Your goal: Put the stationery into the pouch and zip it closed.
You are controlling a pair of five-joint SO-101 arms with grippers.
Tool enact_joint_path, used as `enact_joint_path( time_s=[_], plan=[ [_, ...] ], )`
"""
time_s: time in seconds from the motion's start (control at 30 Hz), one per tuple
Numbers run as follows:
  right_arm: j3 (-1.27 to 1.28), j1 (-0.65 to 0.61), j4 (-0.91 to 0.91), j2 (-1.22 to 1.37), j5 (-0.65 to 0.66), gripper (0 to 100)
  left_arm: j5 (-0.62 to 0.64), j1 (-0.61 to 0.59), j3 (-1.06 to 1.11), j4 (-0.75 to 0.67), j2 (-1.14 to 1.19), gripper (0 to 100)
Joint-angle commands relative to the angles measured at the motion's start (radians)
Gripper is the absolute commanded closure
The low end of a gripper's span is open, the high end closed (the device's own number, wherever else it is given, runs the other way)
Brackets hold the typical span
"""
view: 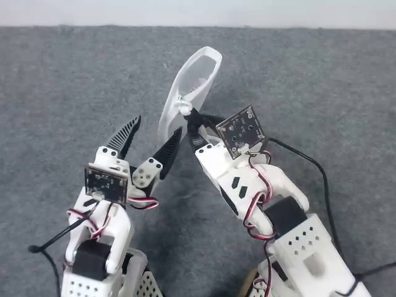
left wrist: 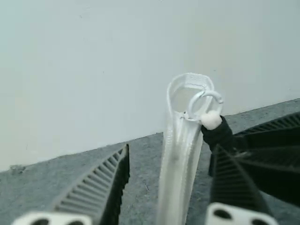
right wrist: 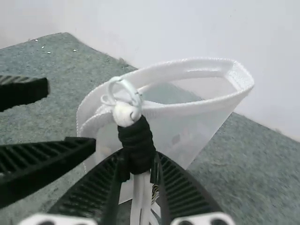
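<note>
The pouch (view: 193, 83) is a slim, translucent white one. It stands on end, its long axis running up and away from both arms and leaning a little toward the right arm's side. Its mouth gapes open at the top far end. The zip line runs down the narrow edge that faces the grippers.

On that edge, just below the open mouth, is the zip pull (right wrist: 135, 140), a black cord with a white bead and a small ring. The right gripper (right wrist: 136, 165) has its two fingers drawn together on this cord, so the pouch rises straight ahead of its tips and above them.

The left gripper (view: 159, 124) stands wide apart and holds nothing. In the left wrist view the pouch (left wrist: 180, 140) rises in the gap between its fingers, nearer the finger on the right arm's side. Whether it touches that finger cannot be told. The pouch's lower end is hidden behind the grippers.

Under everything is a grey, carpet-like table (view: 62, 93).
</note>
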Motion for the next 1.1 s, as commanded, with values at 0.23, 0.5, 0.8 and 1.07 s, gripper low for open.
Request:
enact_joint_path(
  time_s=[0.23, 0.5, 0.8, 1.07],
  plan=[
    [-0.009, 0.01, 0.076, -0.168, 0.054, 99.3, -0.028, 0.002, -0.028, -0.032, 0.074, 75],
    [0.009, 0.01, 0.07, -0.17, 0.055, 99.3, -0.028, 0.012, -0.186, -0.029, 0.397, 75],
    [0.011, 0.01, 0.074, -0.17, 0.054, 99.3, -0.075, 0.081, -0.186, -0.078, 0.376, 75],
    [0.011, 0.01, 0.076, -0.17, 0.049, 99.3, -0.078, 0.083, -0.263, -0.126, 0.545, 78]
  ],
)
